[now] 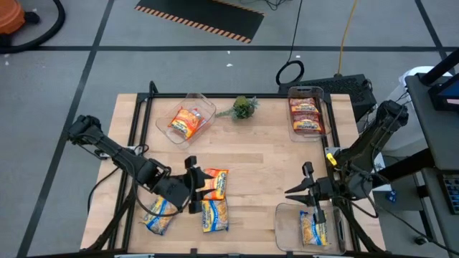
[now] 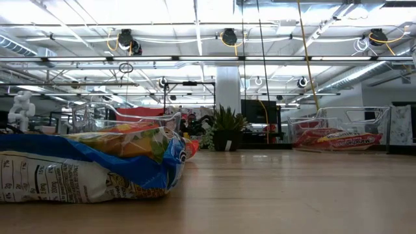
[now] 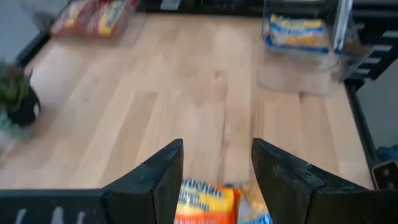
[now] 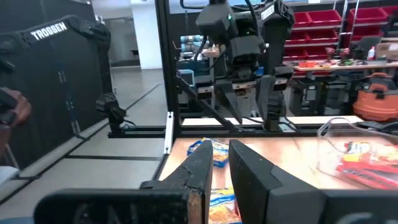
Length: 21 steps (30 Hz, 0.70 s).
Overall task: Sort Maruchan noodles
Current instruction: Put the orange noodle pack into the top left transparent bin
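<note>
the legible text includes the white word "trossen" on the dark arm link (image 4: 59,32) in the right wrist view and the name "maruchan" on noodle packets in the high view. print on the noodle packet (image 2: 71,172) in the low view is too small to read.

The table (image 1: 265,165) is seen as pale, smooth wood; the noodle packets (image 1: 214,215) as glossy, crinkled plastic; the bins (image 1: 290,222) as clear plastic.

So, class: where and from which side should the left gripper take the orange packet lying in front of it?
The orange packet lies flat on the table, so come from straight above. The left gripper, open, should probably pinch across its narrow width near the middle, away from the blue-and-yellow packet beside it.
</note>
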Motion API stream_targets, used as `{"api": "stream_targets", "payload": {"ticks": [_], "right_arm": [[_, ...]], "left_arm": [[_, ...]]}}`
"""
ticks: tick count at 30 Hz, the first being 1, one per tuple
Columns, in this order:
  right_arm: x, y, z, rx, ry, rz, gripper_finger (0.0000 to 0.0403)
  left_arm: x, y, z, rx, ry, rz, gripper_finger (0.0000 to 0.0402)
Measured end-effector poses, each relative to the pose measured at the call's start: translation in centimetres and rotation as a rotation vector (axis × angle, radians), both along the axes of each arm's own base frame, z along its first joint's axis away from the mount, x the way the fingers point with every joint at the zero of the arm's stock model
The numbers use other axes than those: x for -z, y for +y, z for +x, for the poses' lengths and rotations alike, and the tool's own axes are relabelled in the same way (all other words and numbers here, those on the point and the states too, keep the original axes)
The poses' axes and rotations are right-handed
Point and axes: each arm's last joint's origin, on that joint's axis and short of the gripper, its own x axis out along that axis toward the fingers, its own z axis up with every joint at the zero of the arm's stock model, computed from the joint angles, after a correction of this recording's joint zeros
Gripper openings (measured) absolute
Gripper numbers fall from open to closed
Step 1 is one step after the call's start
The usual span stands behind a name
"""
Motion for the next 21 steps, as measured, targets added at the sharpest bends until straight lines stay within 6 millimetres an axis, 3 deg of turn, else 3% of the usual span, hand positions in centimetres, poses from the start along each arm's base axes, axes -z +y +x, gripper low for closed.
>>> {"api": "stream_targets", "payload": {"ticks": [11,21], "right_arm": [[-0.8,-0.9,0.9,-0.018,-0.041,-0.049,0.0049],[-0.8,-1.7,1.7,0.024,-0.043,-0.047,0.0049]], "left_arm": [[2.2,-1.2,-1.5,-0.097,0.160,-0.058,0.0195],[5.1,-2.3,-0.6,-0.155,0.259,-0.092,0.0195]]}}
